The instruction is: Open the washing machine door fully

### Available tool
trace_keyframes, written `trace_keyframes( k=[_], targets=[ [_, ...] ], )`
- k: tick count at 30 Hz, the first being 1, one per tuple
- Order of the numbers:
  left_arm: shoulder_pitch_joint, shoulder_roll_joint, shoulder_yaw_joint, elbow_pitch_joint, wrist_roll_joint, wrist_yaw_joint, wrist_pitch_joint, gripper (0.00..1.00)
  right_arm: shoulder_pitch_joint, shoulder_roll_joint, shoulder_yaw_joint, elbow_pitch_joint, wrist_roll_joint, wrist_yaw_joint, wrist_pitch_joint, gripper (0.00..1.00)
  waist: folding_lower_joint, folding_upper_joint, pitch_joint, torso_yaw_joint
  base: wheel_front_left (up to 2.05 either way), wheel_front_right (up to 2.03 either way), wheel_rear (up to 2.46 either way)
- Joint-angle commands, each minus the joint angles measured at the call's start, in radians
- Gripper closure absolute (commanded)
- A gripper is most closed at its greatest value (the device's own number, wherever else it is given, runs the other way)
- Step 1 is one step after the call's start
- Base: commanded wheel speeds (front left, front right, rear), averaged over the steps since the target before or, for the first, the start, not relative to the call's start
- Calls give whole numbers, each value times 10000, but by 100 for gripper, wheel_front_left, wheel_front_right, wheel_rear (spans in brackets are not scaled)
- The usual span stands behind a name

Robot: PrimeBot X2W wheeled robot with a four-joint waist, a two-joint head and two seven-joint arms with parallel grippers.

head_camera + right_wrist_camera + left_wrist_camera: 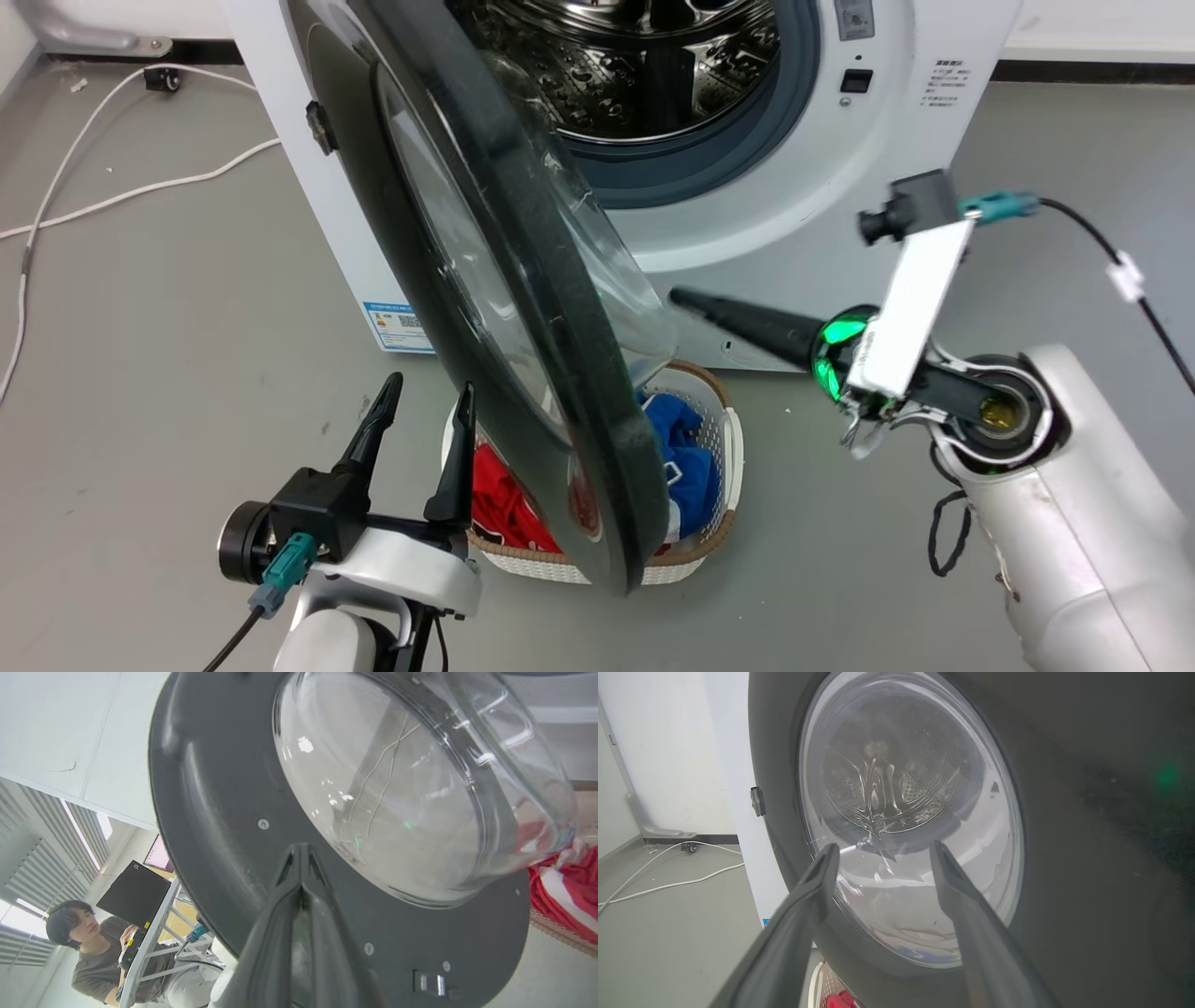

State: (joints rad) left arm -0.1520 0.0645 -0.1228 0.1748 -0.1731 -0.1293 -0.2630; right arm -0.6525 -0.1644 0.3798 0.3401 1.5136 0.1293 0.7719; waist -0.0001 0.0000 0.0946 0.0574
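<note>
A white washing machine (803, 205) stands on a grey floor (168, 308) by the far wall, its steel drum (644, 65) and grey rubber ring (747, 121) exposed. The washing machine door (523, 308) stands partway open, hinged at the machine's left, so the head view sees it nearly edge-on. Its long line runs from the top left of the machine front down toward the robot. Its free edge hangs over a white laundry basket (724, 439) of red and blue clothes, which sits on the floor just in front of the machine. The door is a wide glossy black ring around a clear glass bowl (397, 788). The bowl bulges toward the robot's right, and the flat outer face turns toward its left. Left of the door lies open floor, with white cables (121, 196) trailing along its far left edge. Right of the door, bare floor lies between the machine front and the right arm. The left gripper (430, 383) hovers low beside the basket's left rim, facing the door's outer face, its two fingers spread apart and holding nothing. The right gripper (677, 297) points at the door's inner side, fingers pressed together with nothing between them. Its tip is just beside the bowl's rim; whether it touches the black ring cannot be told. In the right wrist view a silver catch (430, 982) sits near the ring's edge, and a person (93, 956) shows past the door.
</note>
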Motion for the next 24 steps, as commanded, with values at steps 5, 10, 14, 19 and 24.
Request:
trace_keyframes(
  k=[5, 10, 14, 19, 24],
  targets=[
    [233, 52, 131, 38, -29, -23, -24, 0, 979, -162, -1125, -496, -814, 25, -2498, 100, 1, 0, -167, -234, 0, 0, 0],
    [376, 81, 252, 49, -34, -23, -24, 0, 2182, -395, -2000, -1084, -1385, 25, -4241, 100, 1, 0, -319, -422, 0, 0, 0],
    [472, 142, 337, 79, -19, -23, -24, 0, 3407, -760, -2618, -1509, -2324, 25, -5684, 98, 1, 0, -413, -537, 0, 0, 0],
    [650, 244, 432, 112, -8, -23, -24, 0, 4835, -921, -3240, -1623, -4107, 25, -7420, 0, 1, 0, -515, -691, 0, 0, 0],
    [696, 321, 523, 163, -47, -23, -24, 0, 5715, -690, -3939, -1708, -6272, 25, -8656, 0, 1, 0, -601, -858, 0, 0, 0]
  ],
)
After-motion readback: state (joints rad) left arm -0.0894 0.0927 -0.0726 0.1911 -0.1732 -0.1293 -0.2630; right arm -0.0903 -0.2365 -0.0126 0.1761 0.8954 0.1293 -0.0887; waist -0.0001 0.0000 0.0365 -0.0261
